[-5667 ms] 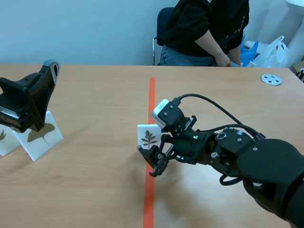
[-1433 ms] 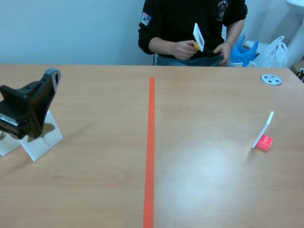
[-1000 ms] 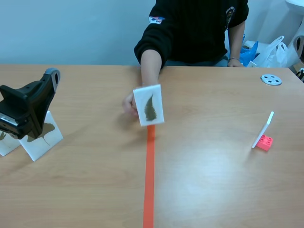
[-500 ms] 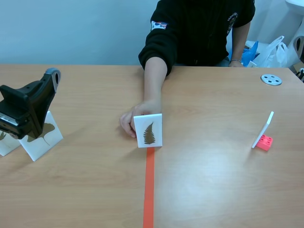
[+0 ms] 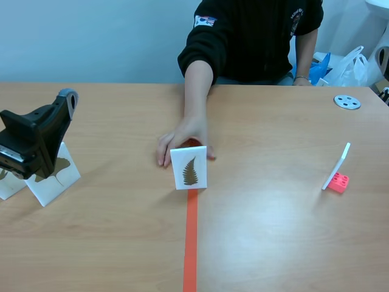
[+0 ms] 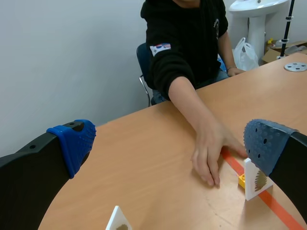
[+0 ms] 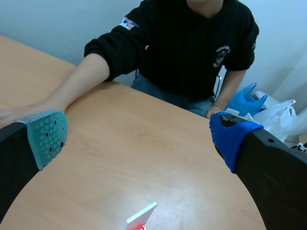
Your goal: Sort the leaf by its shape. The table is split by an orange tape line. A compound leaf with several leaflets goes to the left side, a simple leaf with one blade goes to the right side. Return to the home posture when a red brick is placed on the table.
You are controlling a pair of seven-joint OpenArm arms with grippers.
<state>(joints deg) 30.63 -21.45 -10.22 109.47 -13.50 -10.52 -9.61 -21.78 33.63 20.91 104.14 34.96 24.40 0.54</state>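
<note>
A white upright card printed with a brown, feathery, many-leaflet leaf (image 5: 189, 167) stands on the orange tape line (image 5: 191, 243) at mid-table, its foot a small yellow block (image 6: 242, 180). A person's hand (image 5: 181, 141) lies flat just behind it, the arm stretched in from the far side. The left gripper (image 6: 169, 143) hangs low at the left, fingers spread and holding nothing. The right gripper (image 7: 139, 136) is likewise released.

There are four cards in all:
- the many-leaflet card on the tape line;
- a white card with a fan-shaped leaf (image 5: 53, 171) at the left;
- a part-hidden white card (image 5: 7, 184) beside it, its leaf unclear;
- an edge-on white card (image 5: 338, 163) at the right, on a red block (image 5: 339, 181).
</note>
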